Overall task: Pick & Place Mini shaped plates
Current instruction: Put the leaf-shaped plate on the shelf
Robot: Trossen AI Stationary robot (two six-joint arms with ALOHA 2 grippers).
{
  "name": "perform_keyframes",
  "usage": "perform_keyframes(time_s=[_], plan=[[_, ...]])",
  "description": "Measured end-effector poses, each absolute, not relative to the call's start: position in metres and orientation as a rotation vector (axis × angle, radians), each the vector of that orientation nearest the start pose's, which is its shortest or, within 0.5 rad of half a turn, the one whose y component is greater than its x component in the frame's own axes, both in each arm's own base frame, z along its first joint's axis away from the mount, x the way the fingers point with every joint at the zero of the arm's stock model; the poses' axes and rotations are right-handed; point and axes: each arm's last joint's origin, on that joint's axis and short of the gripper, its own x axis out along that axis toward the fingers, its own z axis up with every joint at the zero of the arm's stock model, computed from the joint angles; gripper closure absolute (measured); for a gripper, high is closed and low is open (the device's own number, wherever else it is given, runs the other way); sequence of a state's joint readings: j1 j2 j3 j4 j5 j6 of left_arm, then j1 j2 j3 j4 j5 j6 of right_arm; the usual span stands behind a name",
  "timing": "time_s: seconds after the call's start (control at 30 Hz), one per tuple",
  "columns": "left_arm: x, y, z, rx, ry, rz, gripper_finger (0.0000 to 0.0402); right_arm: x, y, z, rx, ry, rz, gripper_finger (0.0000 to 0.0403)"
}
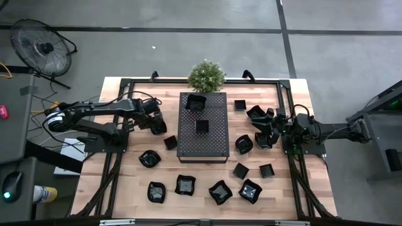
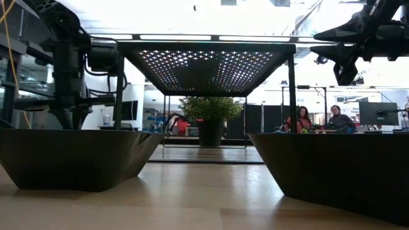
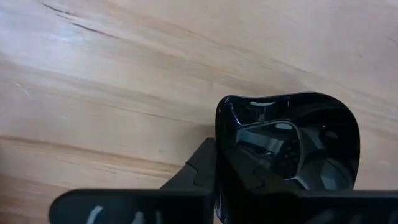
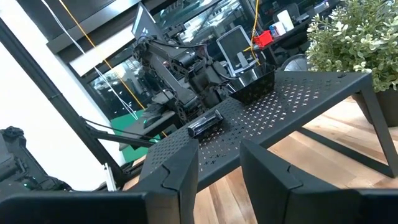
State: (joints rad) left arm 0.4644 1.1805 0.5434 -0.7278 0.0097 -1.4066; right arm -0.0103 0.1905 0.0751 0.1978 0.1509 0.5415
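Observation:
Several small glossy black mini plates lie scattered on the wooden table [image 1: 125, 163] around a raised black perforated tray [image 1: 202, 141]. Two more plates [image 1: 196, 102] [image 1: 201, 126] rest on the tray. My left gripper [image 1: 157, 125] [image 3: 217, 171] stands left of the tray, pointing down, shut on one plate [image 3: 289, 146]. My right gripper [image 1: 271, 129] [image 4: 219, 171] hovers level to the right of the tray, open, with nothing between its fingers, close to two plates [image 1: 256, 113] [image 1: 264, 139]. My left gripper pinches the plate's side wall [image 3: 221, 149], with one finger [image 3: 198, 167] outside it and the other inside the hollow. The fingers come from above, pointing steeply down. The plate stays upright, mouth up; whether its base still touches the table I cannot tell.
A potted plant [image 1: 206, 75] stands at the tray's far end. In the low view two plates [image 2: 77, 156] [image 2: 339, 172] fill the foreground, with the tray's legs [image 2: 292, 96] behind. People sit in the room beyond. A fan [image 1: 44, 47] stands off the table's far left.

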Motion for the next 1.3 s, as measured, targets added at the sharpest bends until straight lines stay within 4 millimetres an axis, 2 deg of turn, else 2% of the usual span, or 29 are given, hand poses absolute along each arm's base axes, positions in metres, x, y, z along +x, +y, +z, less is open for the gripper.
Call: perform_keyframes(time_s=[0.3,0.93,1.3], plan=[[0.151,0.076,0.162,-1.432,0.836,1.252,0.04,0.107,-0.005,0.193,0.546,-0.124,-0.135,0.0288],[0.131,0.066,0.2,-1.432,0.588,1.094,0.0401,0.107,-0.005,0.193,0.547,-0.124,-0.135,0.0288],[0.118,0.059,0.231,-1.421,0.424,0.906,0.0401,0.107,-0.005,0.193,0.572,-0.125,-0.133,0.0288]])
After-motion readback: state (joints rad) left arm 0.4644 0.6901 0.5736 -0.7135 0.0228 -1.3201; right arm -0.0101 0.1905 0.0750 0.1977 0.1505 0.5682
